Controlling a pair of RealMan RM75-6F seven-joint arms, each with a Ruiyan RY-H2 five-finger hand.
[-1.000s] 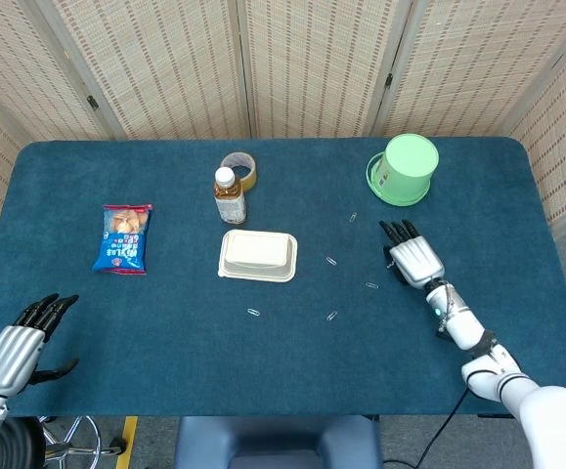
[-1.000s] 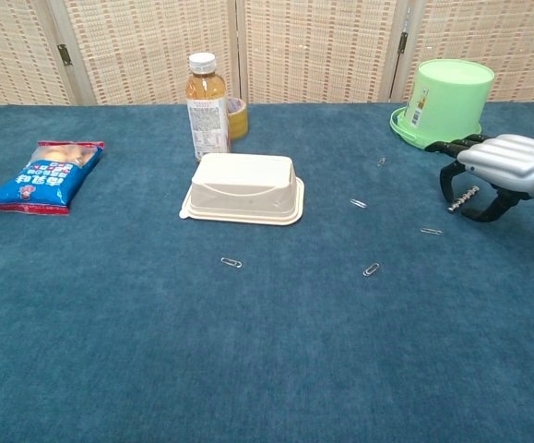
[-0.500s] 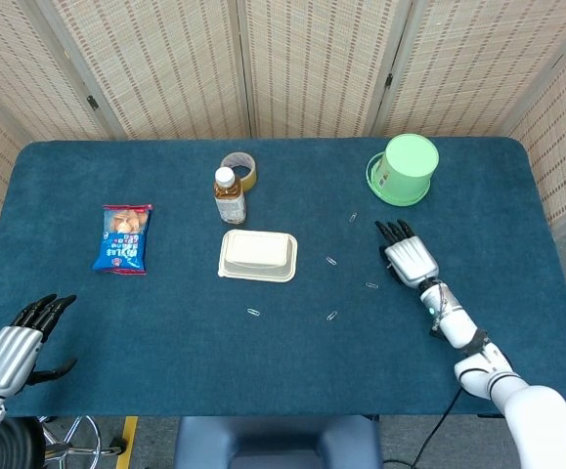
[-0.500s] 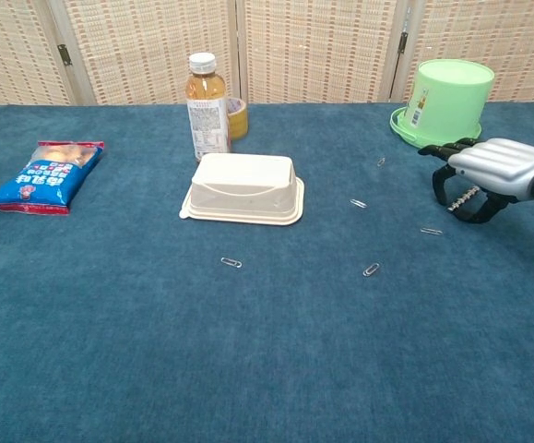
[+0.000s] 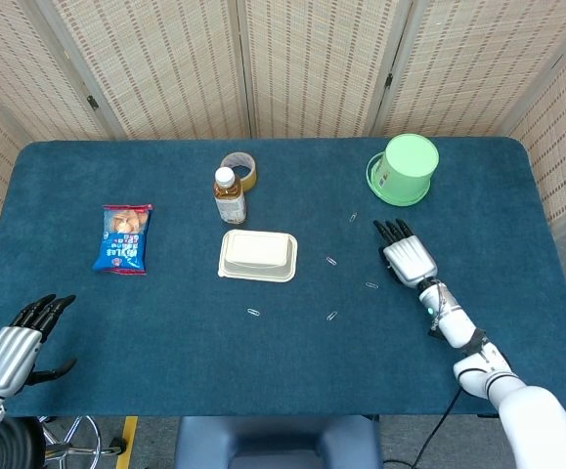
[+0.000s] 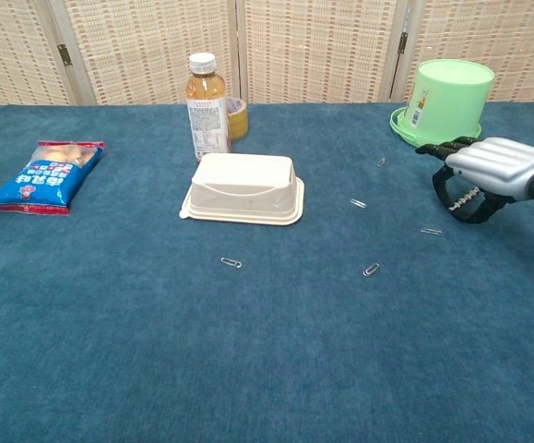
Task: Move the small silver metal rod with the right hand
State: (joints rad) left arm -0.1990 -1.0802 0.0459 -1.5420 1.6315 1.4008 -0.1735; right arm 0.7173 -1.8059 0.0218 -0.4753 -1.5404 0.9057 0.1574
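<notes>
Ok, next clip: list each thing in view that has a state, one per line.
Rod: under the right hand, on the cloth, fingers curled around it.
Right hand: holds the rod, palm down.
Left hand: open, holds nothing, at the table's near left edge.
Bottle: upright, capped.
Bucket: upside down on its lid.
Food box: lid closed.
Snack bag: lying flat, looks sealed.
Tape roll: lying flat behind the bottle.
</notes>
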